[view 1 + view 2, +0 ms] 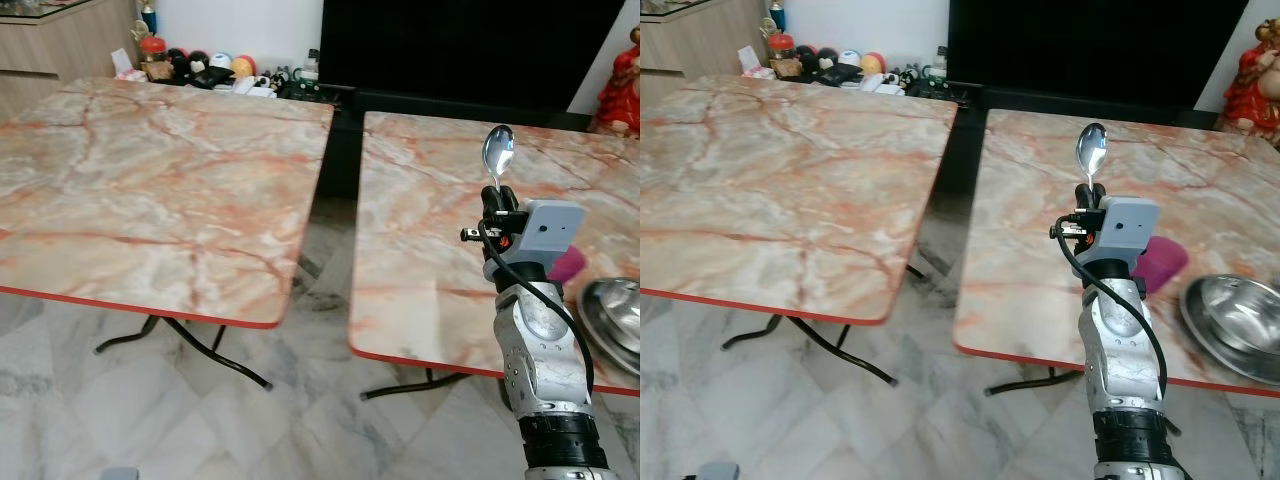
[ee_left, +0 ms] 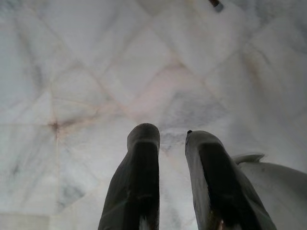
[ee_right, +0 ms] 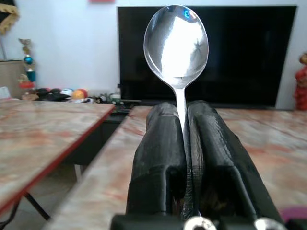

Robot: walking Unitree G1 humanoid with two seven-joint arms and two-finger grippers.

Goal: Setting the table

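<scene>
Tables come first, because they are the biggest things here. Two marble-top tables stand side by side with a gap of floor between them. My left table (image 1: 150,190) is bare. My right table (image 1: 440,180) is the one I face, and I think it is the one being set, since the dishes are on it.

A shiny metal bowl (image 1: 1235,320) sits near the table's front edge, on my right. A pink thing (image 1: 1162,262) lies just beside the bowl, partly hidden behind my arm, so I cannot tell what it is.

My right gripper (image 3: 184,143) is held up over the front part of that table. Its two black fingers are squeezed tight on the handle of a spoon (image 3: 176,45). The spoon points forward, about level, with its round end farthest from me. I think holding it about level keeps it from slipping out.

My left gripper (image 2: 172,143) hangs down over the floor. Its fingers are a little apart and hold nothing.
</scene>
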